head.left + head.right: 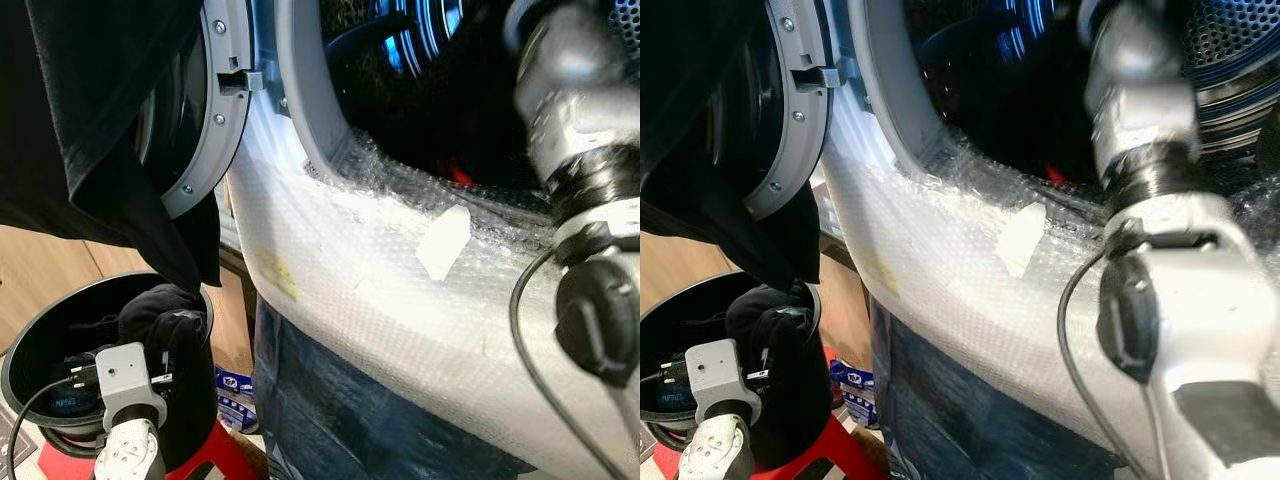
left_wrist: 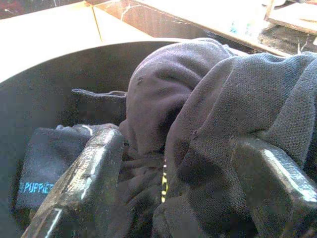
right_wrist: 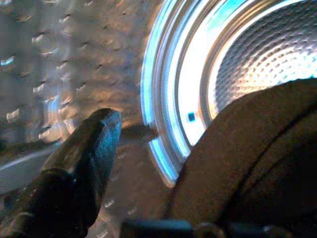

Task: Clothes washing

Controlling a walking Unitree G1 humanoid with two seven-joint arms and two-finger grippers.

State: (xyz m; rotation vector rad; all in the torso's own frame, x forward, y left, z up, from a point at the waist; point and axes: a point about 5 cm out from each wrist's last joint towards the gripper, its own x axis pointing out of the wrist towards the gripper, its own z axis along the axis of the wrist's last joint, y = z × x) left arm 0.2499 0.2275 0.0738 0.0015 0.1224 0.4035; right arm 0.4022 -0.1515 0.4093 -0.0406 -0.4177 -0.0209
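A: Biggest first?

B: Washing machine (image 1: 400, 330), front wrapped in bubble wrap, round door (image 1: 205, 150) swung open on the robot's left. Perforated metal drum (image 3: 267, 59) behind the opening.

A: And the laundry?

B: Black garment (image 1: 90, 120) draped over the open door, hanging down to just above the basket (image 1: 30, 350). More dark clothes (image 2: 198, 99) heaped inside that black round basket, low on the left beside the machine, over a red stool (image 1: 225, 455).

A: Arms?

B: Right arm (image 1: 1160, 300) stretched forward over the wrapped front, into the opening. Left arm down at the basket.

A: State of each tool?

B: Left tool (image 2: 173, 148) spread wide, one finger (image 2: 94, 158) on each side of a bulging fold of the dark clothes. Right tool (image 3: 148, 144) inside the machine, facing the drum rim; one black finger (image 3: 94, 144) plain, the other side taken up by a dark blurred mass. Gripping or not: cannot tell.

A: Small things?

B: Strip of white tape (image 1: 443, 243) on the bubble wrap. Something red (image 1: 458, 172) at the lower lip of the opening, too small to name. Blue "PUPPIES" label (image 2: 37, 187) on a folded dark piece at the bottom of the basket.
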